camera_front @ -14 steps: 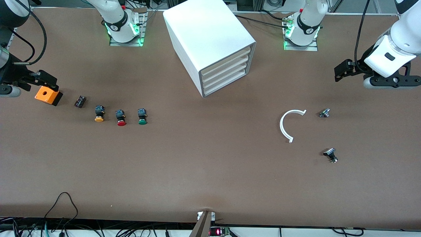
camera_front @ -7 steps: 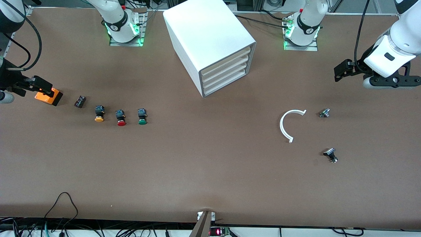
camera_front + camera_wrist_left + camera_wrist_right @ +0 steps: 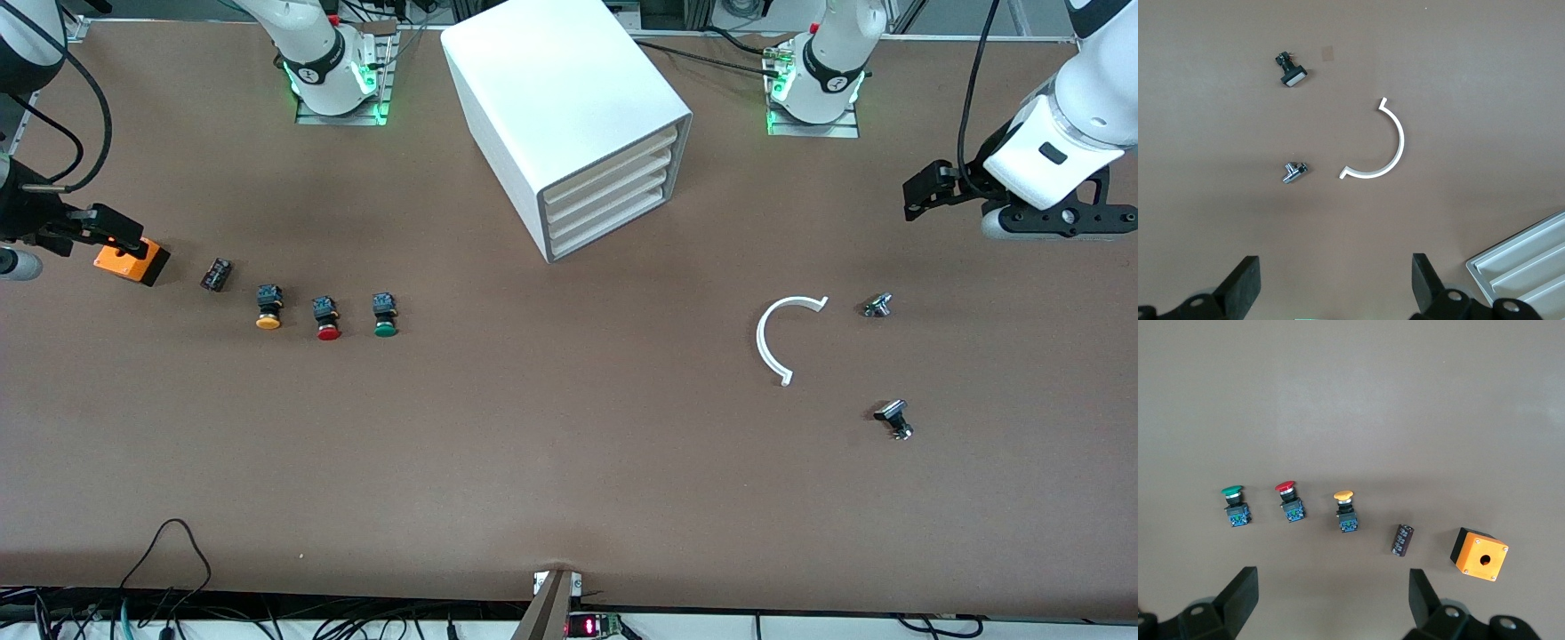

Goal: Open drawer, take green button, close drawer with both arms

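Note:
The white cabinet stands at the back middle of the table with all four drawers shut. The drawer is the lowest cream strip. The green-capped button lies on the table beside a red one and a yellow one; it also shows in the right wrist view. My right gripper is open and empty, high over the table's end by the orange box. My left gripper is open and empty, high over the other end of the table, and shows in the front view.
A small black part lies between the orange box and the yellow button. A white curved strip, a metal fitting and a black-and-silver part lie toward the left arm's end. A corner of the cabinet shows in the left wrist view.
My right hand has shifted a little toward its end of the table, over the orange box. The left arm and the things on the table have not moved.

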### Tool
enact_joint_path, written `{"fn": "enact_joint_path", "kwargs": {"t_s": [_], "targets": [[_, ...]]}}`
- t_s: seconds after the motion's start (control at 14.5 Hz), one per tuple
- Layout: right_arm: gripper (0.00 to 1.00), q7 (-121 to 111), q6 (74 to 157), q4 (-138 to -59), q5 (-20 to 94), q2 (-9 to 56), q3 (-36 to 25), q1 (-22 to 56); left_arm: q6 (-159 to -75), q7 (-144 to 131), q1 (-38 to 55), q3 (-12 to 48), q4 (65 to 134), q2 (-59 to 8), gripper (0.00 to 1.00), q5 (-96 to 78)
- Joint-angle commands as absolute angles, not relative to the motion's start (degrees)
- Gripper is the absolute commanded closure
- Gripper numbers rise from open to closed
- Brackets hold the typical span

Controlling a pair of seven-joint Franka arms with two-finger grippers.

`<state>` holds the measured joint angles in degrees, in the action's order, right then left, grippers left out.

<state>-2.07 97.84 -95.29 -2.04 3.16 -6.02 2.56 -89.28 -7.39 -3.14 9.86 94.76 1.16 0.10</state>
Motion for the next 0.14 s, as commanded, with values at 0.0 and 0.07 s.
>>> {"fn": "enact_joint_path", "kwargs": {"t_s": [0.0,0.07], "targets": [[0.00,-1.5,96.6,-95.2,-1.4,2.5,-5.5,1.9,-88.0,-7.0,-3.0,9.7,93.0,0.4,0.00,0.0],[0.00,-1.5,96.6,-95.9,-1.3,2.1,-5.5,2.0,-88.2,-6.8,-3.0,9.7,93.0,0.4,0.00,0.0]]}}
